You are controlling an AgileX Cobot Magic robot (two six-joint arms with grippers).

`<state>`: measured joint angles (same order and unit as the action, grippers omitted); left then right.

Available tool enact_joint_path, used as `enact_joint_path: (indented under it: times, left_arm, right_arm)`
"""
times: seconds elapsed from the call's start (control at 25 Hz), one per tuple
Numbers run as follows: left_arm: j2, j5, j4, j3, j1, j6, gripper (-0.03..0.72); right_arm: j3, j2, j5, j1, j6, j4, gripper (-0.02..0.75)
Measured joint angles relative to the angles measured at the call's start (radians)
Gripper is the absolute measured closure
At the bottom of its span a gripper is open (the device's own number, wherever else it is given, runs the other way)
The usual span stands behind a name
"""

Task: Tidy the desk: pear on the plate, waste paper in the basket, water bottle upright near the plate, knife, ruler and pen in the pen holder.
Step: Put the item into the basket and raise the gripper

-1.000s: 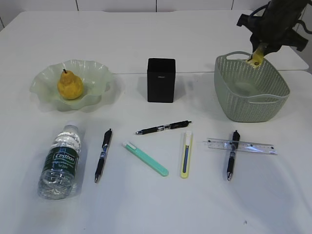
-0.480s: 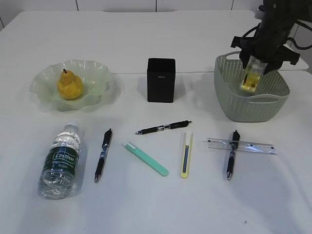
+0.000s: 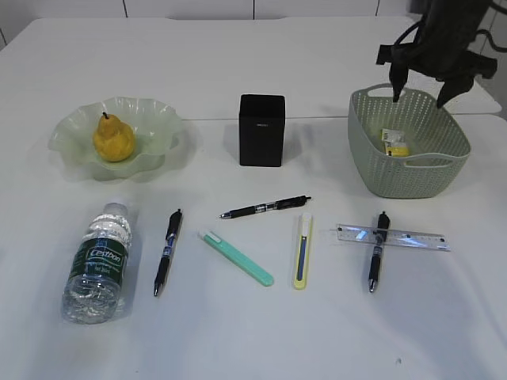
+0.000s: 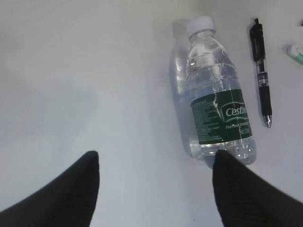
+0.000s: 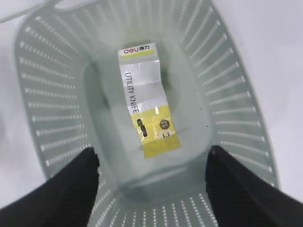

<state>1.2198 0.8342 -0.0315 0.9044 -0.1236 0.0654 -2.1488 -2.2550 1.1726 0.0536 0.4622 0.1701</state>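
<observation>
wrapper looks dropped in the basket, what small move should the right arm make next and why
Probably lift the right tool straight up clear of the basket. Its jaws stand open and empty, and the waste paper lies flat on the basket floor. Then it can swing toward the ruler, which lies across a pen just in front.

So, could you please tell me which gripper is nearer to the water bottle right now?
The left one. The left gripper hovers just past the base of the lying water bottle. The right gripper is far across the desk, above the basket.
</observation>
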Motion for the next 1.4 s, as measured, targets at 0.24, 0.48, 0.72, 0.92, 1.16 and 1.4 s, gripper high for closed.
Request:
enact_joint_path:
  times: [0.24,0.48,0.72,0.92,1.16,1.4]
  left_arm:
    - [0.0,-0.002,0.0,0.0,0.0,0.0,0.16]
    - [0.0,-0.002,0.0,0.0,0.0,0.0,0.16]
    - [0.0,-0.007,0.0,0.0,0.0,0.0,0.16]
    - [0.0,-0.009,0.0,0.0,0.0,0.0,0.16]
    - [0.0,0.001,-0.014,0.0,0.0,0.0,0.16]
    - [0.0,-0.014,-0.041,0.0,0.0,0.0,0.16]
  right_arm:
    - [-0.113,0.0,0.057,0.0,-0.18,-0.075,0.212]
    - [-0.099,0.041,0.072,0.002,-0.217,-0.15,0.211]
    - [0.098,0.175,0.072,0.002,-0.245,-0.189,0.212]
    - [0.31,0.313,0.072,0.019,-0.265,-0.222,0.212]
    - [0.518,0.45,0.072,0.144,-0.282,-0.069,0.211]
    - [0.656,0.517,0.07,0.2,-0.367,-0.088,0.211]
